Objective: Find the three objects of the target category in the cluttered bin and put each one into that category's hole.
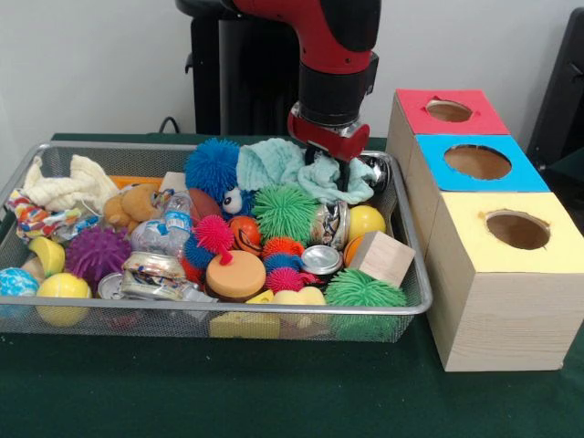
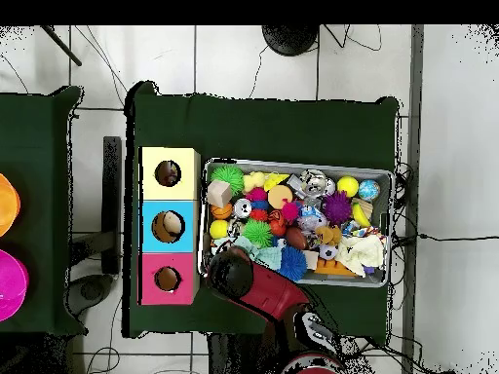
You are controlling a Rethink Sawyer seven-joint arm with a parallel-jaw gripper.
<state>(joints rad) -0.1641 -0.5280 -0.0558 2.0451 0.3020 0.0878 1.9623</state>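
Observation:
A wire mesh bin [image 1: 274, 310] [image 2: 292, 162] is packed with mixed objects. My gripper [image 1: 347, 173] reaches down into its back right corner, against a teal cloth [image 1: 283, 164] [image 2: 265, 255] and a shiny crushed can [image 1: 374, 169]. The cloth hides its tips. In the overhead view the red arm's wrist [image 2: 232, 273] covers that corner. Beside the bin stand three wooden boxes with round holes: red top [image 1: 452, 111] [image 2: 168, 280], blue top [image 1: 479, 162] [image 2: 168, 226] and yellow top [image 1: 517, 230] [image 2: 168, 173].
The bin holds a blue spiky ball [image 1: 212, 167], a green spiky ball [image 1: 285, 212], a wooden block [image 1: 383, 258], a yellow ball [image 1: 367, 221], a crushed can [image 1: 321, 259], a plastic bottle [image 1: 164, 233] and a white cloth [image 1: 68, 187].

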